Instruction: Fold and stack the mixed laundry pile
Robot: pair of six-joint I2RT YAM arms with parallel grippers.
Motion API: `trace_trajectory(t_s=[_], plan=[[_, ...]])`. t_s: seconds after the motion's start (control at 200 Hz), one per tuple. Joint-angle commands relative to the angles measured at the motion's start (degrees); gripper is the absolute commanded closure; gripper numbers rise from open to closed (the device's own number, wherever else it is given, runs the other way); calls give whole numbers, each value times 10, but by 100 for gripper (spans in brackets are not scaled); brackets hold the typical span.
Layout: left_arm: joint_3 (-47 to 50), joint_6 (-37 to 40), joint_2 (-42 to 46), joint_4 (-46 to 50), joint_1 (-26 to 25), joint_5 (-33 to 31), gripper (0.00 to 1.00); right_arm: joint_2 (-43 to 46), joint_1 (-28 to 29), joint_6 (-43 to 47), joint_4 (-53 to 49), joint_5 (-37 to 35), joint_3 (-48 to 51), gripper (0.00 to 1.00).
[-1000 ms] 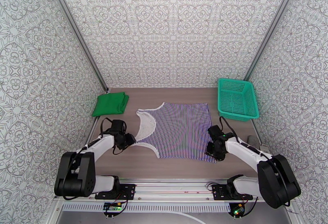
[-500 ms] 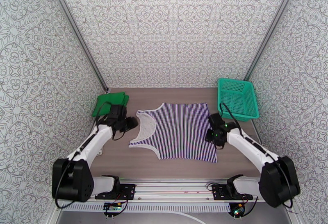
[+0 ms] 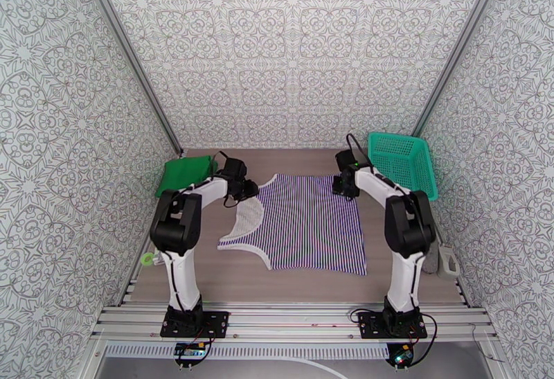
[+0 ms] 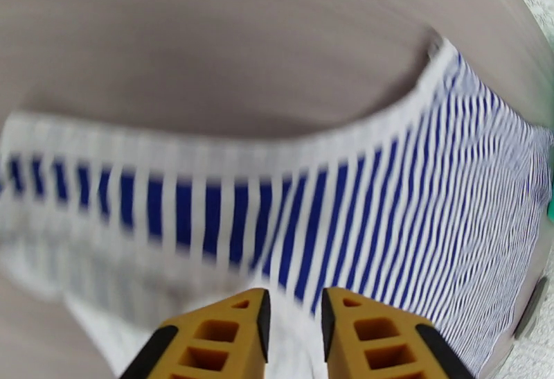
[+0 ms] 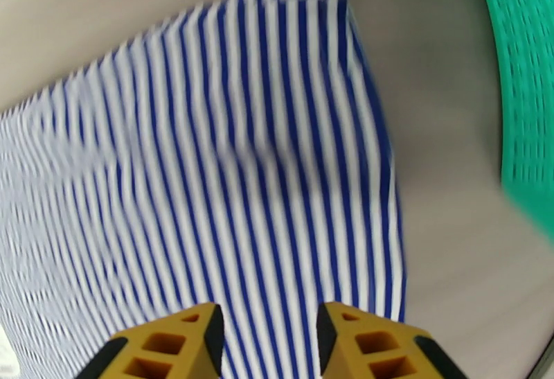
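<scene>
The purple-and-white striped sleeveless top (image 3: pixel 305 224) lies spread flat in the middle of the table. The green T-shirt (image 3: pixel 184 174) sits folded at the back left. My left gripper (image 3: pixel 248 188) hovers at the top's far left shoulder strap. In the left wrist view its yellow fingers (image 4: pixel 228 335) stand a narrow gap apart over the white-trimmed strap (image 4: pixel 208 159); the left gripper (image 4: pixel 294 297) has nothing clamped. My right gripper (image 3: pixel 341 185) is at the top's far right corner. Its jaws are open above the striped cloth (image 5: pixel 228 165), as the right gripper (image 5: pixel 270 311) shows in its wrist view.
A teal mesh basket (image 3: pixel 405 164) stands at the back right, close to the right arm; its rim (image 5: pixel 523 96) shows in the right wrist view. A small green item (image 3: pixel 147 259) lies at the left table edge and a grey object (image 3: pixel 447 260) at the right edge.
Both arms have swung from the top's near side to its far edge. The left jaws have narrowed. The top has not moved.
</scene>
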State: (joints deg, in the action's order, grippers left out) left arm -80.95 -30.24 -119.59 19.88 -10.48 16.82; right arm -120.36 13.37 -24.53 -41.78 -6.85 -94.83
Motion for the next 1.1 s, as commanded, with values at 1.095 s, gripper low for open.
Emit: trace_trajectory(t_s=[1.095], plan=[[-137,-46,-106,-54,100,54,66,-357,-66,-22,-8,184,-533,66]])
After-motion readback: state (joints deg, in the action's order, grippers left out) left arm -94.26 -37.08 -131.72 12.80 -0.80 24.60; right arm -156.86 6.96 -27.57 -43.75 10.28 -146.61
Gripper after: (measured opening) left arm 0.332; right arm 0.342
